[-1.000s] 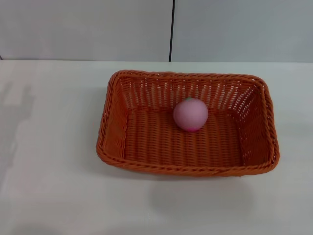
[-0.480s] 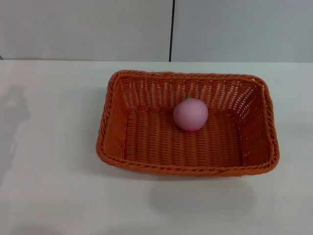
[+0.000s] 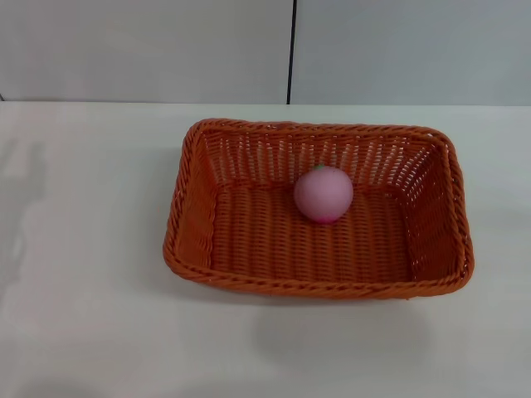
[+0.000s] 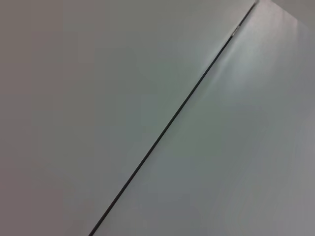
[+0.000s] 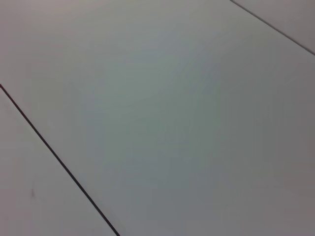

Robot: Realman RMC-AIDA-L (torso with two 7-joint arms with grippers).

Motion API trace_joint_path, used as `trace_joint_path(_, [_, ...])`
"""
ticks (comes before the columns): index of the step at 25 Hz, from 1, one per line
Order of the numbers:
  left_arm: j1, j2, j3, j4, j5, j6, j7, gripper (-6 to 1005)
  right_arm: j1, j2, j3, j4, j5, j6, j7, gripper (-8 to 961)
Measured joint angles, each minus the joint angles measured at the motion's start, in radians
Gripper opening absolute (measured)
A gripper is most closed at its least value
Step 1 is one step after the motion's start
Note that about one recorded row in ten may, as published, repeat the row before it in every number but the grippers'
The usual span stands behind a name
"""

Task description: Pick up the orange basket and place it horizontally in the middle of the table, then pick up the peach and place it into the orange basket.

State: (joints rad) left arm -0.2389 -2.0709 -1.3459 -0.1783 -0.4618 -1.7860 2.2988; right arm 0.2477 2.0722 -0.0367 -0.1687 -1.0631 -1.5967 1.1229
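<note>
Neither gripper shows in any view, so whether either one is released or clenched cannot be told; both wrist cameras see only plain pale panels crossed by a thin dark seam, which suggests the arms are parked away from the work. Left of the basket, the table [image 3: 83,249] is a flat, smooth white top with a faint grey shadow on it. The orange basket [image 3: 192,217] sits roughly in the middle of the table with its long side running across the head view, the way the task asks. It is rectangular, woven in a wicker style, with slatted sides that flare outward and a braided rim. Right of the basket's centre and toward its far wall, the peach [image 3: 323,193] rests on the woven floor, a small, round, smooth, pale pink ball with a magenta patch underneath. Judging by this layout, both placements look done.
</note>
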Motion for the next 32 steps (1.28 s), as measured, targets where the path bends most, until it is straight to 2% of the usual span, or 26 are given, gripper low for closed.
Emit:
trace_joint_path(7, [0.000,-0.002,0.000,0.003,0.000,-0.001,0.001,666,0.001,0.000,0.000,0.000,0.000,0.000,-0.003,451])
trace_joint_path(15, [0.008,-0.002,-0.001,-0.001,0.000,-0.010,0.000,791,0.001,0.000,0.000,0.006,0.000,0.000,-0.005,451])
trace_joint_path(20, [0.009,-0.002,-0.004,-0.002,0.000,-0.010,-0.001,694,-0.002,0.000,0.000,0.009,0.000,0.000,-0.005,451])
trace_joint_path(26, [0.005,-0.002,-0.004,-0.003,0.000,-0.009,-0.001,440,0.000,0.000,0.000,0.009,0.000,0.002,-0.006,451])
trace_joint_path(32, [0.001,-0.003,-0.004,-0.003,-0.003,-0.006,-0.001,440,0.000,0.000,0.000,0.009,0.000,0.003,-0.006,451])
